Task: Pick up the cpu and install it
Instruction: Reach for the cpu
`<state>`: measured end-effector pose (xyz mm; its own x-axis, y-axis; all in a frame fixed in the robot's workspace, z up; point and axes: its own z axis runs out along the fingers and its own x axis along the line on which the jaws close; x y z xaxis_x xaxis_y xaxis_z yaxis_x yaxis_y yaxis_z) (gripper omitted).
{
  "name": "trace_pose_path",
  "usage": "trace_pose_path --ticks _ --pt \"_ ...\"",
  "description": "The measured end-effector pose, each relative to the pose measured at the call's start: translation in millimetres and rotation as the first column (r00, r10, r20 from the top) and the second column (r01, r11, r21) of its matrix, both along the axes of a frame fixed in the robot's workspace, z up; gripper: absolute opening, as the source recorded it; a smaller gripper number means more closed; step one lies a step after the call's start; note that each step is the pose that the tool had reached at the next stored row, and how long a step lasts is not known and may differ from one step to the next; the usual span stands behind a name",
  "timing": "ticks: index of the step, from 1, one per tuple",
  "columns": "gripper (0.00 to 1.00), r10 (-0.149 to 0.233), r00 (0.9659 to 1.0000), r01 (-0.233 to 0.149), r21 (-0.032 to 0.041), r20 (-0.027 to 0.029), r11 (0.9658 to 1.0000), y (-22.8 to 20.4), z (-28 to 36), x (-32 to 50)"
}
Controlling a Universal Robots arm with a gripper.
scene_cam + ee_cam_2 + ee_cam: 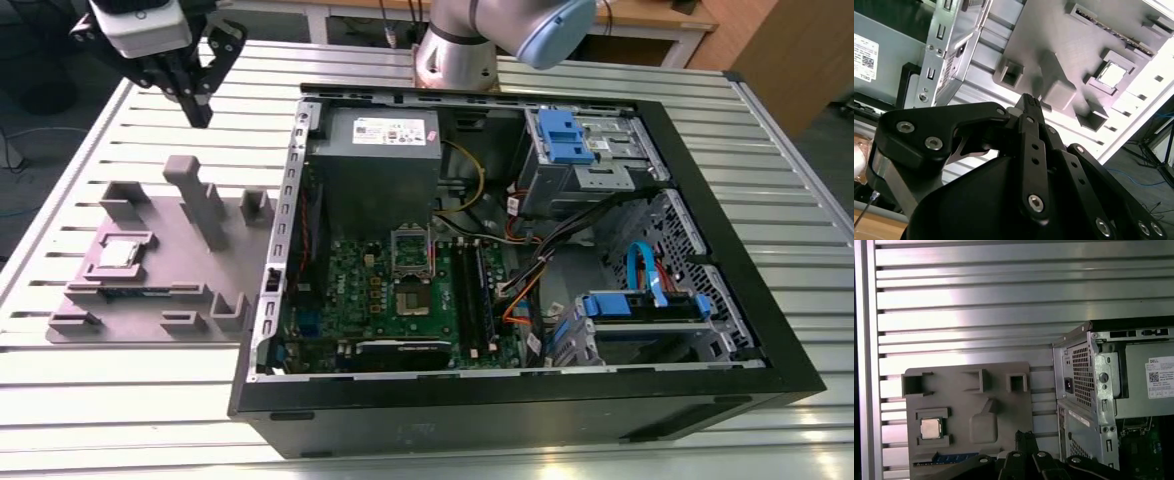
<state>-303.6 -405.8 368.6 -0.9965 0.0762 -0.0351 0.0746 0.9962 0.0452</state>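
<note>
Claw (pixel 200 112): closed, empty, above the counter (pixel 80 385), far side. Cpu (pixel 120 252): seated in grey tray (pixel 134 305), on the exterior view's left of the open computer case (pixel 534 392).

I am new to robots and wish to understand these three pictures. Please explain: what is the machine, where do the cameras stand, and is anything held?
This is one robot arm ending in a claw. The exterior view comes from a camera off the arm, looking down on a slatted metal table. The two wrist views come from cameras near the arm's wrist, looking past the claw. On the table lies an open desktop computer case with its motherboard exposed. Beside it is a grey holder tray. The cpu sits in a recess of that tray. The claw hangs above the table near the tray, shut and holding nothing.
</note>
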Motion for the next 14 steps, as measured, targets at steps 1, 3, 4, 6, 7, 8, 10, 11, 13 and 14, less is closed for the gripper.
trace_pose_path --ticks 1,3,4,6,7,8,10,11,13,14 --pt "0.11 0.000 1.0000 0.000 0.0000 0.0000 1.0000 -0.2 -0.4 -2.1" --pt "0.11 0.000 1.0000 0.000 0.0002 0.0002 1.0000 -0.3 -0.9 -4.0" --pt "0.11 0.000 1.0000 0.000 0.0001 0.0002 1.0000 -0.3 -1.0 -4.2" --pt "0.11 0.000 1.0000 0.000 0.0000 0.0000 1.0000 -0.3 -1.1 -4.7" --pt "0.11 0.000 1.0000 0.000 0.0001 0.0001 1.0000 -0.3 -1.4 -5.0" --pt "0.11 0.000 1.0000 0.000 0.0000 0.0001 1.0000 -0.3 -1.4 -5.1" --pt "0.11 0.000 1.0000 0.000 0.0001 0.0001 1.0000 -0.3 -1.4 -5.1" --pt "0.11 0.000 1.0000 0.000 0.0001 0.0001 1.0000 -0.3 -1.4 -5.1" --pt "0.11 0.000 1.0000 0.000 0.0000 0.0001 1.0000 -0.3 -1.4 -5.3" --pt "0.11 0.000 1.0000 0.000 0.0001 0.0001 1.0000 -0.3 -1.4 -5.5"
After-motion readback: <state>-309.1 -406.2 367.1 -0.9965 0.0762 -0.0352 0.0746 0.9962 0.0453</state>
